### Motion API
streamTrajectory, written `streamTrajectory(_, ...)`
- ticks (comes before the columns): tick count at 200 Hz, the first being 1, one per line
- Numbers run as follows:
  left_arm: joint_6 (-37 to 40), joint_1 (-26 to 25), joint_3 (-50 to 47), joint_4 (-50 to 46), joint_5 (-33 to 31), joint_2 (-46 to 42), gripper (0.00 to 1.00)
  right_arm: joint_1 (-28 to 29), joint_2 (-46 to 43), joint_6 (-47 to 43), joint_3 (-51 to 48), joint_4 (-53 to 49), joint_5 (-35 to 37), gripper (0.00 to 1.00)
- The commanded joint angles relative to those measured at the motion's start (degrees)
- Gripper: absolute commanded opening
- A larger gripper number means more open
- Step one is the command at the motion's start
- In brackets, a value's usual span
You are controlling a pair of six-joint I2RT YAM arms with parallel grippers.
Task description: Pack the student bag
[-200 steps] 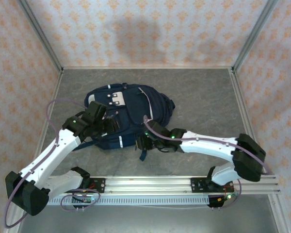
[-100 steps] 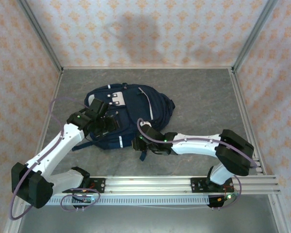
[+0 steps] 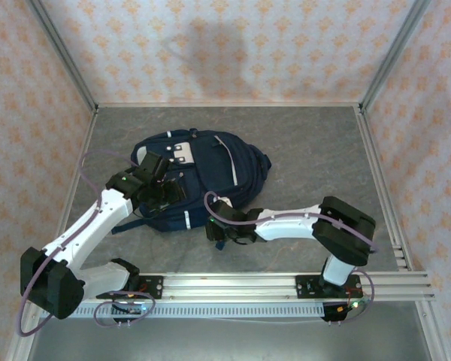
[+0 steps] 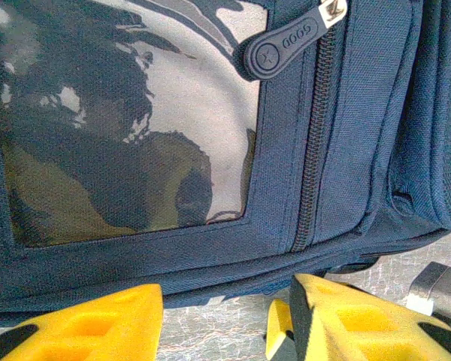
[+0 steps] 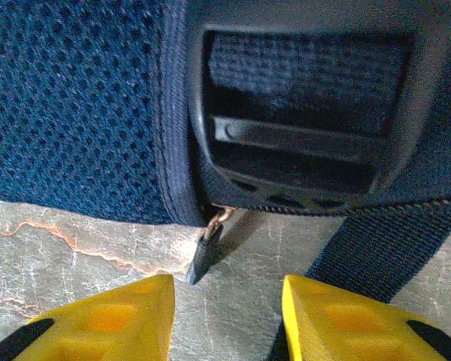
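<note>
The student bag (image 3: 210, 169), navy with white stripes, lies flat on the grey table. My left gripper (image 3: 167, 192) sits over its near-left front pocket. In the left wrist view its yellow fingers (image 4: 98, 320) stand apart over bare table, just short of the bag's seam (image 4: 210, 263); a clear window pocket (image 4: 128, 128) and a black zipper pull (image 4: 289, 41) lie ahead. My right gripper (image 3: 216, 232) is at the bag's near edge. It stands open (image 5: 227, 316), aimed at a small zipper pull (image 5: 205, 256) beneath a black buckle (image 5: 308, 113), beside a webbing strap (image 5: 368, 252).
Metal frame rails (image 3: 75, 75) and patterned walls enclose the table. Bare grey table (image 3: 316, 150) lies right of and behind the bag. The arms' mounting rail (image 3: 233, 284) runs along the near edge.
The right arm has swung left along the bag's near edge, and its jaws have narrowed a little. The left gripper has shifted slightly over the front pocket.
</note>
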Motion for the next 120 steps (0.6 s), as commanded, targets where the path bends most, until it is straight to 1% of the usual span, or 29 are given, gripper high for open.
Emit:
streamTrajectory(1,1.6,0.7,-0.6,-0.3,-0.5,0.0,0.48,0.3,1.5,-0.4,3.2,-2.1,2.6,0.4)
streamTrajectory(46,2.8,1.2,-0.7,-1.1,-0.8,-0.1,0.48,0.3,5.1,-0.4,6.5,-5.5,2.1,0.35)
streamTrajectory(99,3.4,1.8,-0.9,-2.1,-1.5,-0.6,0.48,0.3,6.5,0.5,6.5,-7.6,2.9,0.32)
streamTrajectory(120,3.3,1.9,-1.4,-2.0,-1.9,-0.9,0.48,0.3,6.8,0.3,6.2,-7.7,3.1,0.25)
